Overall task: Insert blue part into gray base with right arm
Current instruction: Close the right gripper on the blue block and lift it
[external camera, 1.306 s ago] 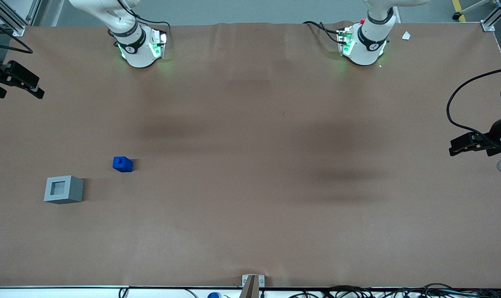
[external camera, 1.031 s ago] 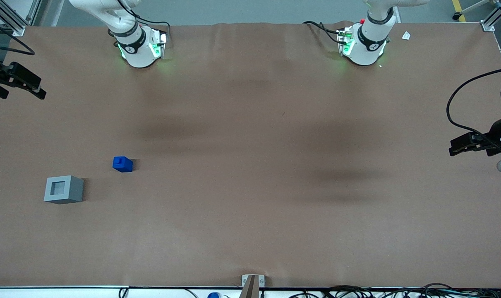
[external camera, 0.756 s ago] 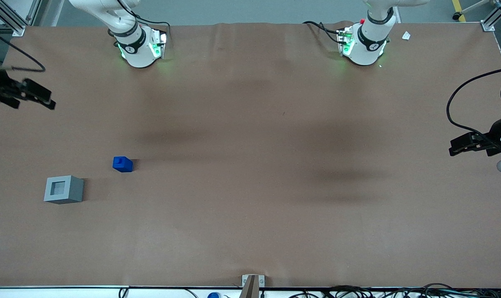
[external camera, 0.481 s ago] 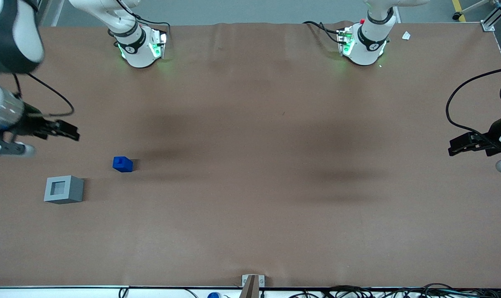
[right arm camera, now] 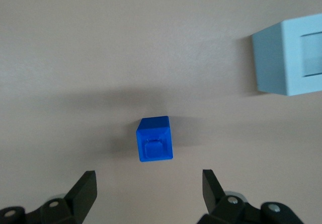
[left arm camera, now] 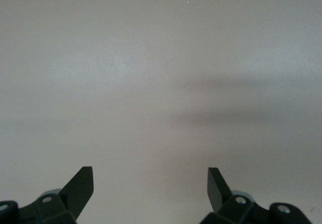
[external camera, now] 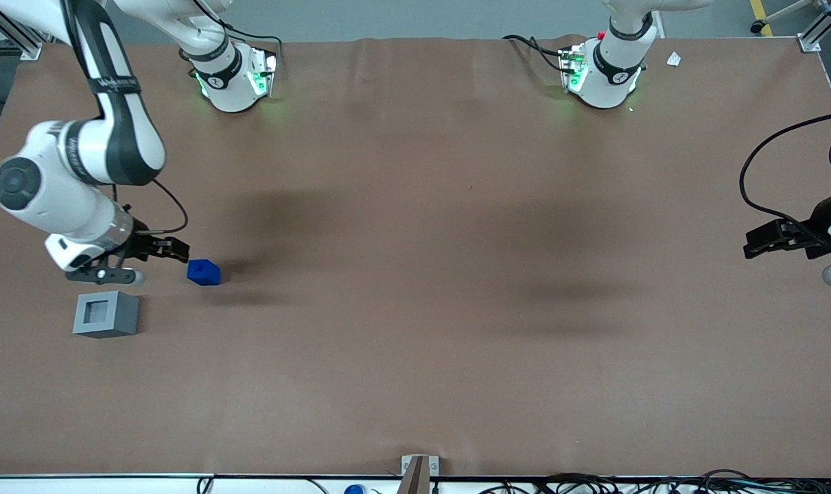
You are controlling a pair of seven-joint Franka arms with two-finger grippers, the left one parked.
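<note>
Item: right arm (external camera: 79, 171), white with black bands, reaching in from the upper left of the front frame.

Pincer (external camera: 171, 250): we find it at mid-left of the front frame, just beside the blue part and not touching it. In the wrist view its fingers (right arm camera: 83, 194) stand wide apart with nothing between them; it holds nothing.

Item: blue part (external camera: 203, 272), resting on the brown surface (external camera: 415, 309), stub upward. In the wrist view the blue part (right arm camera: 155, 138) sits ahead of the pincer (right arm camera: 149, 191), roughly centred on the gap and slightly toward one finger. It is a near-cube with no marked long axis; its side faces run nearly parallel to the fingers.

Item: gray base (external camera: 106, 314), lower left of the front frame, nearer the camera than the blue part and apart from it, recess upward and empty.

Judgement: we hold that the coming move turns on this offset, carrying the pincer forward over the blue part and then down to straddle it.
</note>
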